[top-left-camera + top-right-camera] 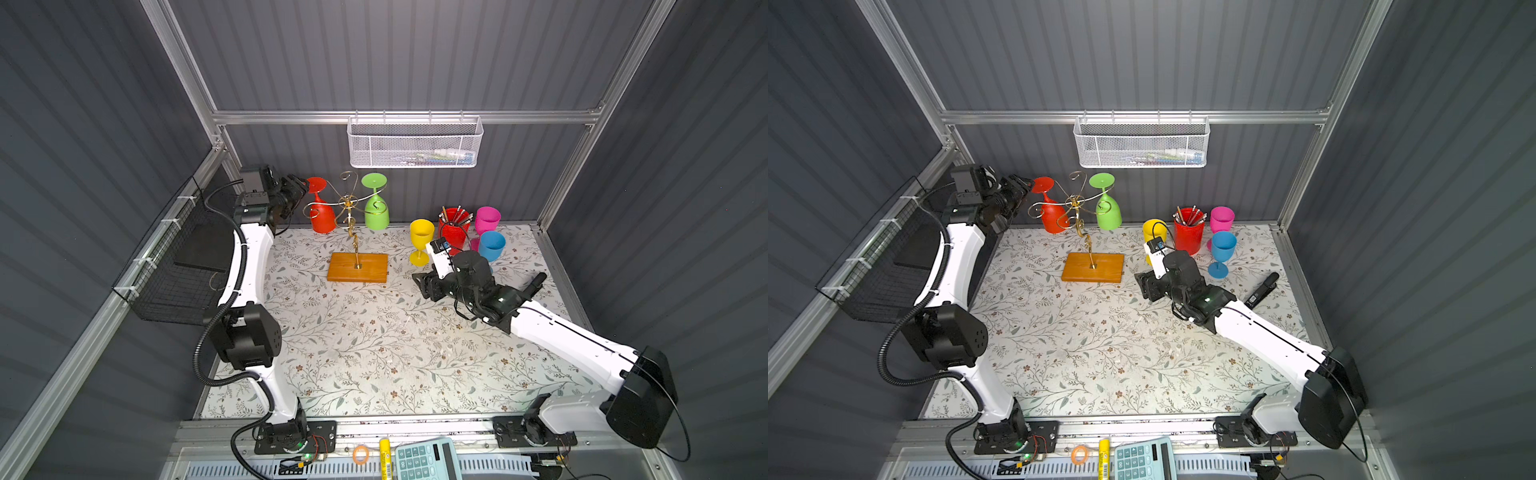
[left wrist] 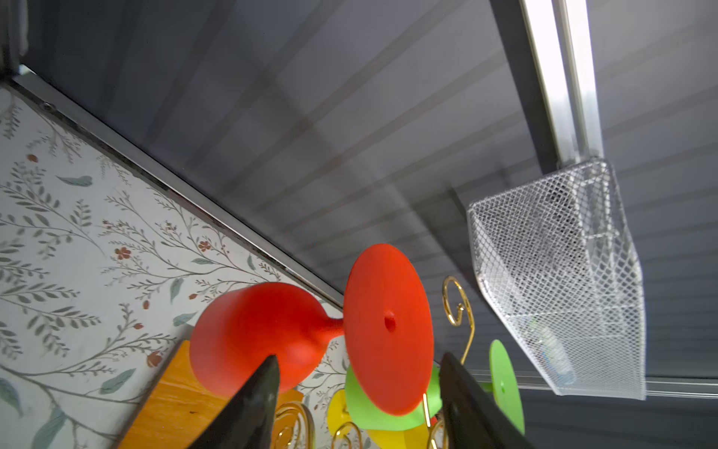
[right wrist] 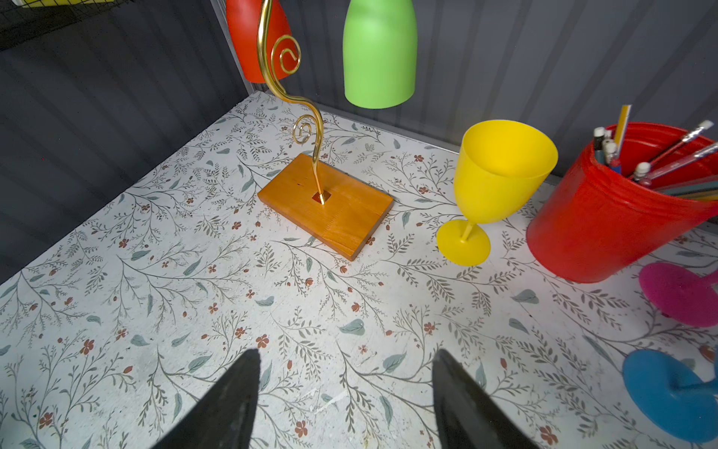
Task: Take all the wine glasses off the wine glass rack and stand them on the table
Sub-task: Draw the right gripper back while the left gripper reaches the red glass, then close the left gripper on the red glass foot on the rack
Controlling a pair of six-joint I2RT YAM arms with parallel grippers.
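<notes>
At the upper left of both top views, a red wine glass (image 1: 322, 214) is hung upside down, stem vertical, on the wine glass rack (image 1: 357, 268). The left gripper (image 1: 301, 187) is placed just left of its upturned foot, jaws parted, nothing grasped. The right gripper (image 1: 423, 286), likewise parted and empty, is seen well apart.

The rack (image 3: 342, 214) is thin, shiny gold metal wire set in a smooth, varnished wooden base. The red glass (image 2: 264, 334), green glass (image 3: 379, 54) and yellow glass (image 3: 501, 171) are smooth matt plastic; the pencil cup (image 3: 606, 225) is glossier red plastic. The tabletop (image 3: 194, 311) has a matt, scuffed flower-print covering. The basket (image 2: 551, 272) is white-coated metal mesh.
</notes>
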